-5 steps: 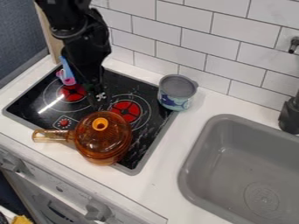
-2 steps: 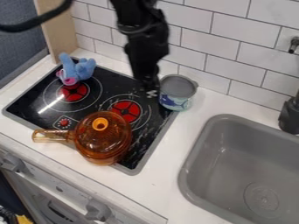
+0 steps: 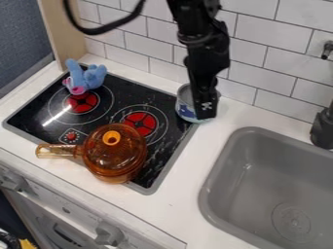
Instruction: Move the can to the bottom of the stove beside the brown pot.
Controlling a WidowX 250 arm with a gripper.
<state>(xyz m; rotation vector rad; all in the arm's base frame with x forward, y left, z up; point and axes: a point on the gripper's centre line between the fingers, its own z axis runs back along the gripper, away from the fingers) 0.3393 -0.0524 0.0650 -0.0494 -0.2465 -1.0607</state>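
Note:
The black gripper (image 3: 205, 111) hangs over the can, covering the can's right part; whether it touches the can is unclear. The blue and white can (image 3: 185, 110) with a grey top stands upright at the stove's back right corner. The black stove (image 3: 48, 115) with red burners is left of it. A see-through brown pot (image 3: 114, 158) with an orange knob sits on the stove's front part, its handle pointing left.
A blue and pink soft toy (image 3: 85, 79) lies at the stove's back left. The grey sink (image 3: 216, 181) is at the right, with a black faucet (image 3: 322, 129) behind it. White tiles rise along the back.
From over the stove's left burner, the gripper has moved right to the can, and the blue toy is now uncovered. Can and pot have kept their places.

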